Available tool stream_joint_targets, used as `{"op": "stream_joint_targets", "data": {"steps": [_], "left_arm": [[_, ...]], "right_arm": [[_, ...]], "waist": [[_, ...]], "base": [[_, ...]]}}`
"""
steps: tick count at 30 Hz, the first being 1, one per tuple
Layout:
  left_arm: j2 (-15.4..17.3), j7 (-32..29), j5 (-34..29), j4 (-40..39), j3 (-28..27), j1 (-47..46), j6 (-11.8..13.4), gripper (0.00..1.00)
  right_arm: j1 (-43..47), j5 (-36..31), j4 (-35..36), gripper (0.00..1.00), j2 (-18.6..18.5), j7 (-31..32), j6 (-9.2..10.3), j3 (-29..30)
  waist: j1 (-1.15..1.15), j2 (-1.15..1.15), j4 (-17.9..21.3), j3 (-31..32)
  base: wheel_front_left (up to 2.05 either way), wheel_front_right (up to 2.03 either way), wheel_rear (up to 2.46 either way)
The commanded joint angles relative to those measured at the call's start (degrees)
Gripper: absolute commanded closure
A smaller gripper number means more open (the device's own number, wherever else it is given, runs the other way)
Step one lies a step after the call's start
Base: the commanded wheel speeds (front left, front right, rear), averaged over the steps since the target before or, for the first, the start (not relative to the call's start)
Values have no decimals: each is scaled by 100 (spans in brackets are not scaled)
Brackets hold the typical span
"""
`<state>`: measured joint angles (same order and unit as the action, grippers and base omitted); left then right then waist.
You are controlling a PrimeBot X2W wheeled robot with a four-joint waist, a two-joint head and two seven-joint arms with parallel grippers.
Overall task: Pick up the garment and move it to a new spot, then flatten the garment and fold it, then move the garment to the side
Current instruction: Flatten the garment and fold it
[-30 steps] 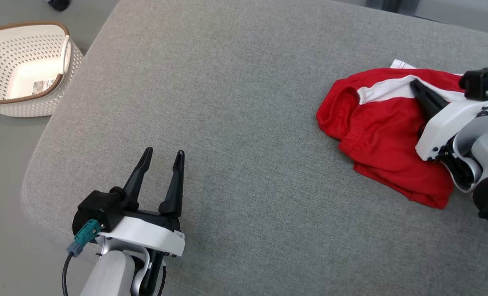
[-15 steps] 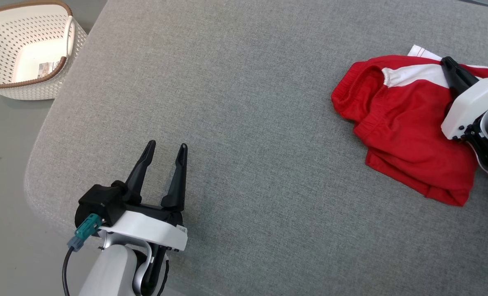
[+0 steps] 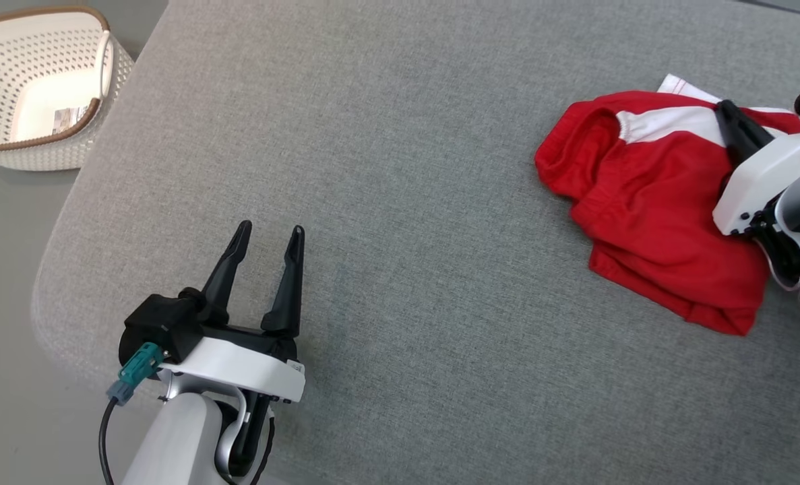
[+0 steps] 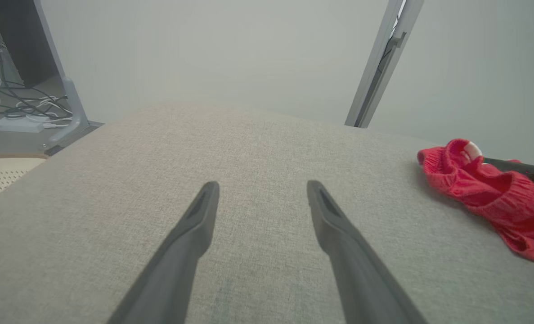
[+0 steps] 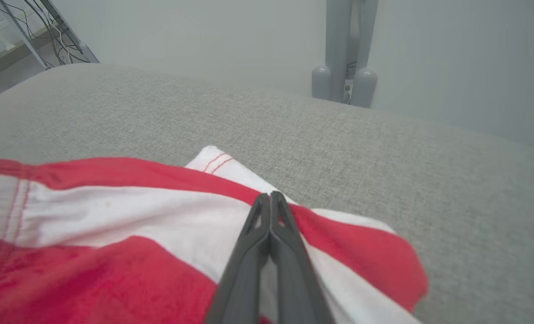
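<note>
There was one garment [image 3: 642,202], two grippers, one basket [image 3: 36,160] and one broad grey cushioned surface [image 3: 406,202] under most of it.

The garment lay in a rumpled heap at the right side of the grey surface, well apart from the basket, which stood off the surface's far left corner. It was bright red, with a white band running across its far part, a white corner with thin red stitching poking out behind, and a gathered, elasticated edge curling open on its left.

The right gripper [image 3: 724,106] rested on top of the white band, its two dark fingers pressed tight together. From the right wrist view I could not tell whether any cloth was caught between them.

The left gripper [image 3: 269,229] hovered over bare grey fabric near the front left corner, its fingers spread wide and holding nothing.
</note>
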<state>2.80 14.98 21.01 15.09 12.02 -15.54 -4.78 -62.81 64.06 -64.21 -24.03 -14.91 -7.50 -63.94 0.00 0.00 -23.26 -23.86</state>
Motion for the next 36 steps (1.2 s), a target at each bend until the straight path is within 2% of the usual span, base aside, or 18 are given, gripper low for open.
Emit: {"op": "stream_joint_targets", "data": {"steps": [1, 9, 18, 23, 28, 36], "left_arm": [[27, 18, -57, 9, -59, -1, 6, 0], [29, 18, -184, 63, -160, 163, -30, 0], [28, 18, -322, 128, -307, 541, 8, 0], [25, 18, -407, 134, -510, 799, 66, 0], [29, 18, -435, 82, -656, 967, 84, 0], [28, 18, -436, 65, -741, 1072, 89, 0]], "right_arm": [[115, 27, 30, 100, 27, -29, 2, -20], [277, -181, 503, 100, 69, -33, 1, 340], [1073, -772, 1335, 100, 103, -34, 1, 1125], [1760, -1511, 1820, 100, 230, -27, 1, 1833], [2469, -2301, 2346, 100, 394, -24, 1, 2716], [3778, -3485, 3266, 100, 709, -24, 1, 4276]], "waist": [[0, 0, 116, 162], [0, 0, 500, 870], [0, 0, 1076, 1936], [0, 0, 1452, 2386], [0, 0, 1800, 2584], [0, 0, 2069, 2698]], "base": [[0, 0, 0], [0, 0, 0], [0, 0, 0], [0, 0, 0], [0, 0, 0], [0, 0, 0]]}}
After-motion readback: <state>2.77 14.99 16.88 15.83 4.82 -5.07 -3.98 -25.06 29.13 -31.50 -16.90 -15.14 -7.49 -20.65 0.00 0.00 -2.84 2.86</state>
